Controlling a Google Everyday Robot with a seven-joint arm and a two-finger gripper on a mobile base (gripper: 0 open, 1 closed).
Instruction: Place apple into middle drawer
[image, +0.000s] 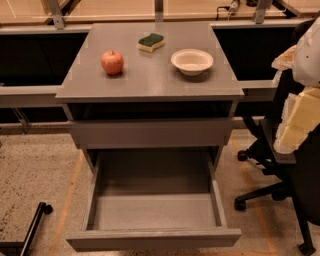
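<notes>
The apple (112, 62), red-orange with a short stem, sits on the left part of the grey cabinet top (150, 82). The middle drawer (152, 238) is pulled out toward me below it, a wide shallow grey box with a bare floor. My gripper (299, 119) shows as pale cream and white parts of the arm at the right edge. It is level with the cabinet front, far to the right of the apple and above the drawer's height, and holds nothing that I can see.
A green-and-yellow sponge (151, 42) and a white bowl (192, 61) sit on the cabinet top right of the apple. A shut grey drawer front (150, 133) lies above the open drawer. A black office chair (272, 165) stands at the right. A black leg (35, 225) lies on the floor at lower left.
</notes>
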